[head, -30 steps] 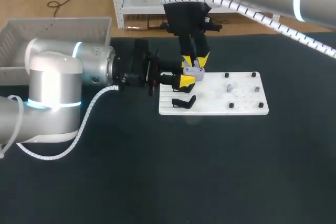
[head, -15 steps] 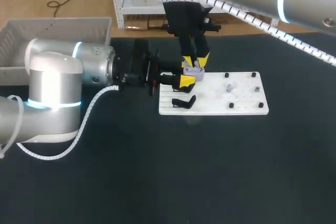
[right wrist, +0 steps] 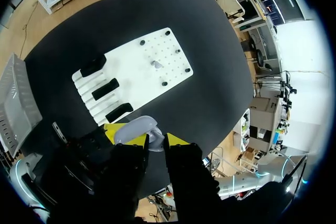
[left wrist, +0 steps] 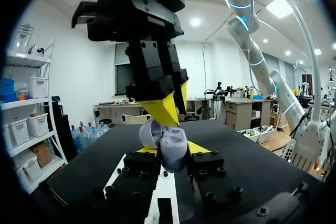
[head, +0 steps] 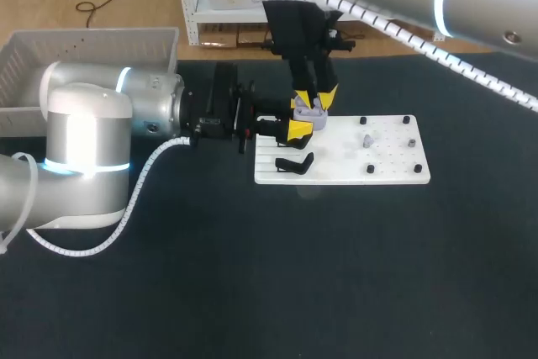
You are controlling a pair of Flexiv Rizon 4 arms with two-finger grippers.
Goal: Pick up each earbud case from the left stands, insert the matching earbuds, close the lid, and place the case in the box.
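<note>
With the left gripper [left wrist: 174,153] clamped on the open earbud case [head: 309,111] — right gripper [right wrist: 152,137] grip indeterminate — descend vertically, centred over the cavity, avoiding side load.

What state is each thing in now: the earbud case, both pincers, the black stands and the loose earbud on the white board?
earbud case: lid open, held in the air.
left pincer: shut on the earbud case.
right pincer: pointing down at the open case, grip not clear.
black stands: all three bare.
loose earbud: lying on the white board, untouched.
</note>
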